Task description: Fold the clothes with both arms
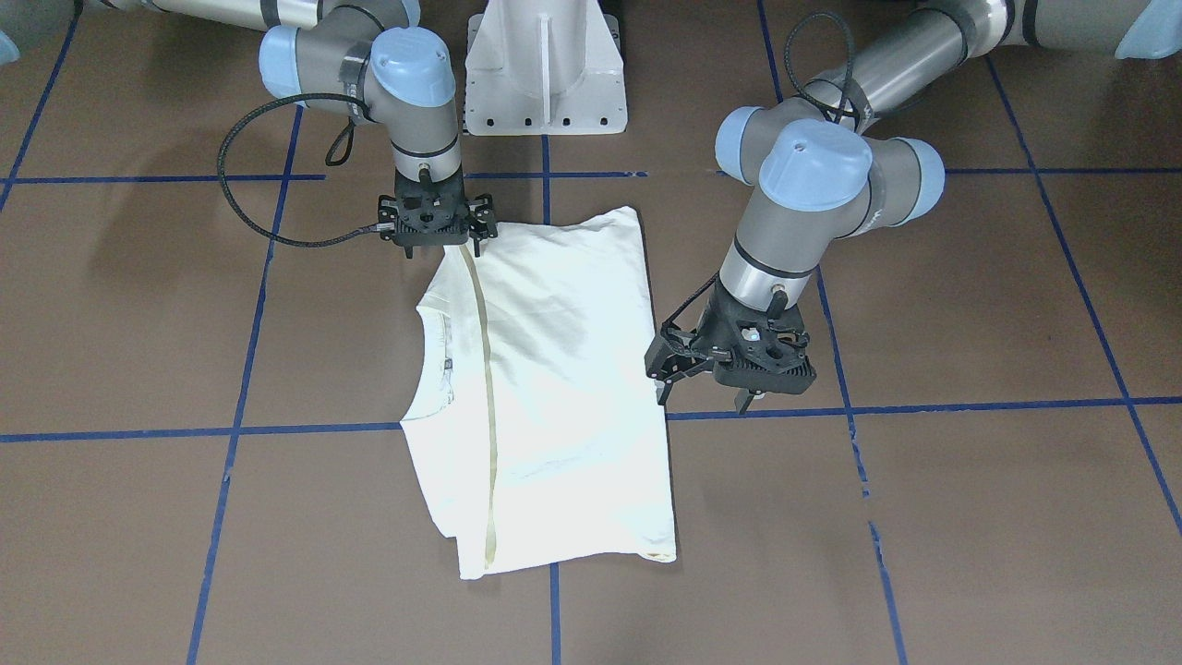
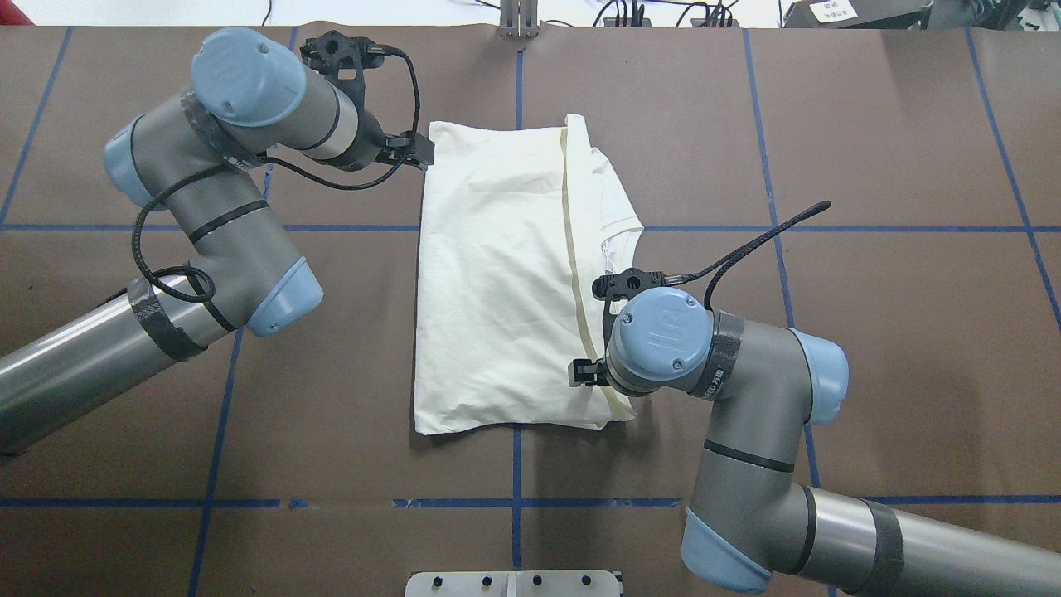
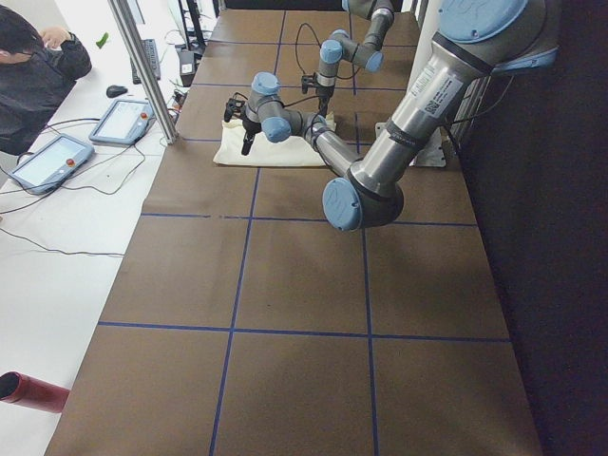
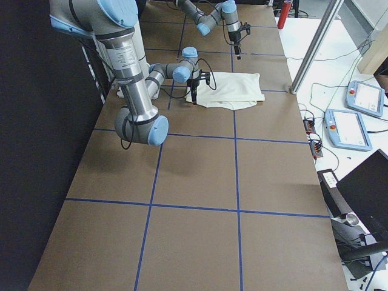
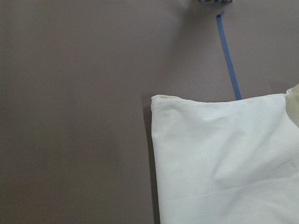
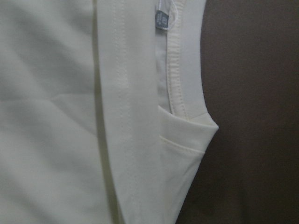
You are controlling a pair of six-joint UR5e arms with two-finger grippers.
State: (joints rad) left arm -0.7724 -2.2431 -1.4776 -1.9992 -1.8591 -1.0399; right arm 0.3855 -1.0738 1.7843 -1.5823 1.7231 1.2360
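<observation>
The cream shirt (image 1: 563, 388) lies flat on the brown table, plain side up, with one side folded over along a long seam line; its print is hidden. It also shows in the overhead view (image 2: 497, 290). The collar (image 6: 180, 70) with its label (image 6: 161, 21) faces my right arm's side. My right gripper (image 1: 443, 249) hovers open over the shirt's near corner beside the folded edge. My left gripper (image 1: 704, 403) hangs open and empty just off the shirt's opposite long edge. The left wrist view shows a shirt corner (image 5: 224, 158) and no fingers.
The white pedestal base (image 1: 545, 74) stands at the table's near edge behind the shirt. Blue tape lines cross the brown table (image 2: 829, 124). An operator (image 3: 38, 66), tablets (image 3: 57, 157) and a metal post (image 3: 142, 66) are beyond the far edge.
</observation>
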